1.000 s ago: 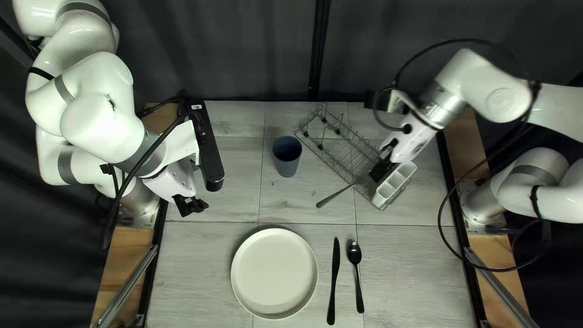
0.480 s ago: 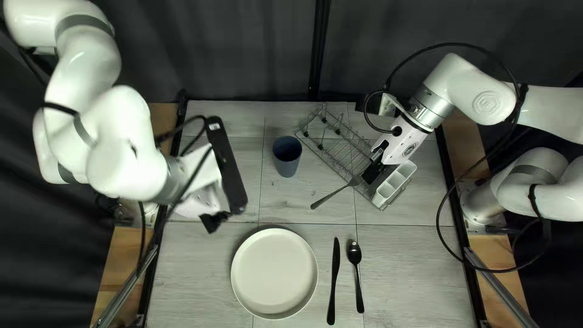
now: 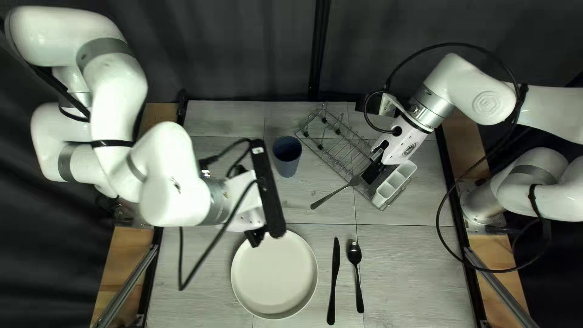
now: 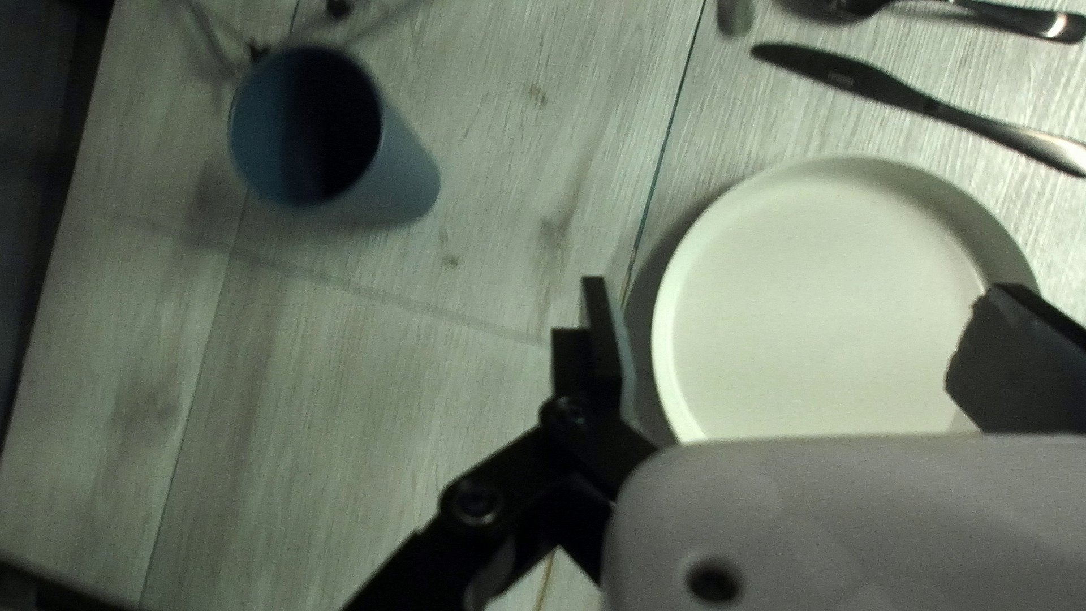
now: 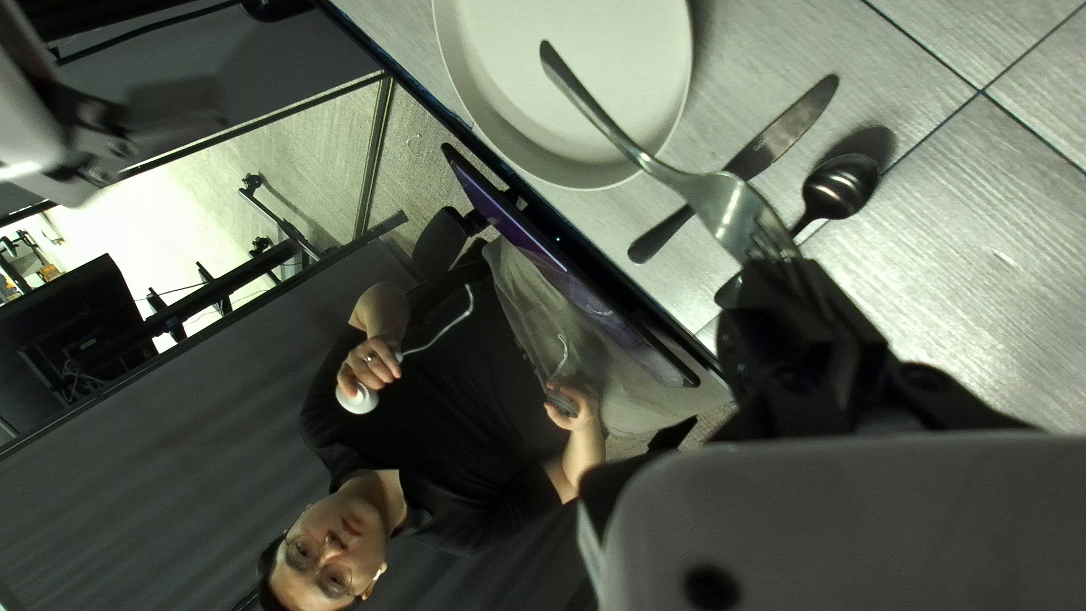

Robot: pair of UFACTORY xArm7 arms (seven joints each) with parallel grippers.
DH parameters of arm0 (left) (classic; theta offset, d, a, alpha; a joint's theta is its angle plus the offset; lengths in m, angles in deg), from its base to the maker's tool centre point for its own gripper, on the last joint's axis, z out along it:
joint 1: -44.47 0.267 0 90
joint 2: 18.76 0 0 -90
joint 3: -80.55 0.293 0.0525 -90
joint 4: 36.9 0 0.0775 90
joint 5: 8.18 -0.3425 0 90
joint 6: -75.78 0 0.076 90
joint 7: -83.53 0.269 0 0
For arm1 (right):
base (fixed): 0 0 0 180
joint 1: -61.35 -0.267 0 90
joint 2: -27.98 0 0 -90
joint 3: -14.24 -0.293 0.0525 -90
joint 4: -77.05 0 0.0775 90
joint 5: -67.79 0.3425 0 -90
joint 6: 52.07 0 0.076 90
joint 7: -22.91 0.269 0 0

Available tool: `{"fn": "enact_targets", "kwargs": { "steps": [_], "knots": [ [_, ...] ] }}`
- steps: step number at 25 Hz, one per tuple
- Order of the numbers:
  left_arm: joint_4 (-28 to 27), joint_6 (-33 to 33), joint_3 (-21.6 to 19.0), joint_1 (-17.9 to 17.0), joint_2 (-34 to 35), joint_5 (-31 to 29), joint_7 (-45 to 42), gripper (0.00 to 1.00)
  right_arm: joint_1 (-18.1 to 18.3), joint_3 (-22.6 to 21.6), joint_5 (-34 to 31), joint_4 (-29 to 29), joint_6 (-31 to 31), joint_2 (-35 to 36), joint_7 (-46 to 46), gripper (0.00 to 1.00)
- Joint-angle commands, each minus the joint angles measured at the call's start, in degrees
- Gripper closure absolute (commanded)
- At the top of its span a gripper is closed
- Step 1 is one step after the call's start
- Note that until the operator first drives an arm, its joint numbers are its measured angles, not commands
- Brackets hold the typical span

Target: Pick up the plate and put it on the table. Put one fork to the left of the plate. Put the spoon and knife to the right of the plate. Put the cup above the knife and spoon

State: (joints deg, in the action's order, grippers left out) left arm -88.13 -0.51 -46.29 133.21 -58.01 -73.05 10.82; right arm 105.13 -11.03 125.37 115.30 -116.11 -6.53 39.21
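Nearest, past the table's edge in the right wrist view, a person (image 5: 430, 385) in a black top holds a round white thing (image 5: 358, 398) in one hand, with a thin screen (image 5: 566, 266) between the person and the table.

On the near part of the table (image 3: 419, 273), the plate (image 3: 274, 279) lies flat, face up. Just to its right is the knife (image 3: 333, 285), then the spoon (image 3: 356, 267) beside it, bowl toward the far side. The two lie roughly side by side, apart from each other.

The left gripper (image 3: 256, 235) hangs over the far left part of the plate's rim. Its own wrist view shows its fingers spread wide, with part of the plate in sight between them and nothing gripped.

Farther on, the right gripper (image 3: 371, 173) is closed on the fork (image 3: 331, 197), pinching it at the tines. The handle sticks out freely, slanting toward the near side and the left.

The fork's head is over the near right end of a wire rack (image 3: 328, 162). A white holder (image 3: 376, 199) with three compartments sits at that end. To the left of the rack, the blue cup (image 3: 287, 159) stands upright, well apart from the knife and spoon. A dark curtain (image 3: 255, 54) hangs behind the far edge.
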Motion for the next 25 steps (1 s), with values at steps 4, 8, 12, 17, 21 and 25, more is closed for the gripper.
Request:
{"fn": "enact_targets", "kwargs": {
  "steps": [4,8,12,17,21,25],
  "knots": [
    [-4.33,8.60,13.54,-7.07,5.04,-3.81,3.36,0.00,0.00,0.00,0.00,0.00,0.00,0.00,0.00,1.00],
    [-5.89,11.69,19.65,-10.62,6.01,-5.56,4.04,0.00,0.00,0.00,0.00,0.00,0.00,0.00,0.00,1.00],
    [-7.01,13.38,23.90,-13.29,6.56,-6.71,3.44,0.00,0.00,0.00,0.00,0.00,0.00,0.00,0.00,1.00],
    [-7.53,13.87,25.19,-14.13,7.30,-7.16,0.59,0.00,0.00,0.00,0.00,0.00,0.00,0.00,0.00,1.00],
    [-7.46,14.83,26.07,-14.20,7.10,-7.71,-0.80,0.00,0.00,0.00,0.00,0.00,0.00,0.00,0.00,1.00],
    [-9.01,15.41,29.87,-17.49,7.39,-7.83,-2.40,0.00,0.00,0.00,0.00,0.00,0.00,0.00,0.00,1.00]
  ]
}}
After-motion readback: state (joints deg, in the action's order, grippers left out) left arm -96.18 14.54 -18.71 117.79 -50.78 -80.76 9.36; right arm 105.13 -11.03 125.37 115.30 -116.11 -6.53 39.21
